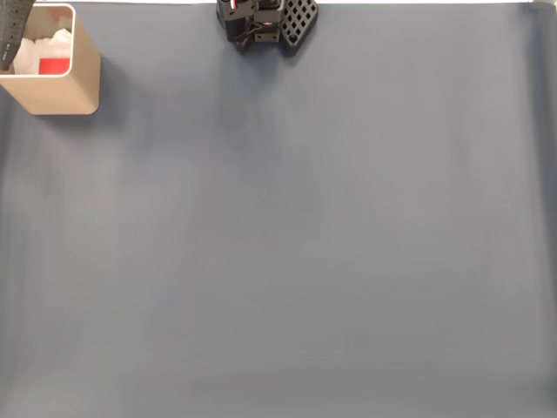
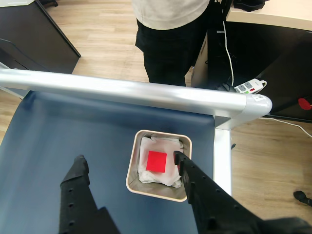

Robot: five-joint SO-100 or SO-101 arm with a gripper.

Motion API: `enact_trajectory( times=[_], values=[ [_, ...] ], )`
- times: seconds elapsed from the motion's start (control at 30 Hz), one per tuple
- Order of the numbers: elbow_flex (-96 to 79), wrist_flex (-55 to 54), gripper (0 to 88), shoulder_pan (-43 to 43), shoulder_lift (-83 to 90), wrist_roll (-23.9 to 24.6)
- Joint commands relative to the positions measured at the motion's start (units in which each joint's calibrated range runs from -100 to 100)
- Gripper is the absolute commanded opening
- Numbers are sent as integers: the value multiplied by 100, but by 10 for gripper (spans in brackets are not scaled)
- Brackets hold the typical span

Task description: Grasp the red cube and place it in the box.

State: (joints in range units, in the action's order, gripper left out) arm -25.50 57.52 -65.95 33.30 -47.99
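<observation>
Blue-grey table mat (image 1: 305, 244), silver rail (image 2: 126, 91), standing person (image 2: 170, 44), power strip (image 2: 250, 87) on wooden floor (image 2: 97, 29).

— What surrounds the blue-grey table (image 2: 58, 126)?
— Past its silver rail (image 2: 146, 92), light wooden floor (image 2: 102, 34). A person (image 2: 168, 39) stands beyond the rail; a white power strip (image 2: 251, 87) lies near its right end.

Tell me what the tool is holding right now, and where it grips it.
Nothing. The tool is open and empty; the red cube lies in the box.
</observation>
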Motion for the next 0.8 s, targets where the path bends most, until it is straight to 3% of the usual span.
enact_trajectory(
  times=[0.0,0.17,0.5,0.77],
  values=[
    [104,-121,407,-53,127,44],
    [95,-129,395,-53,127,63],
    [104,-129,41,75,101,68],
    [342,-129,0,792,-90,29]
  ],
)
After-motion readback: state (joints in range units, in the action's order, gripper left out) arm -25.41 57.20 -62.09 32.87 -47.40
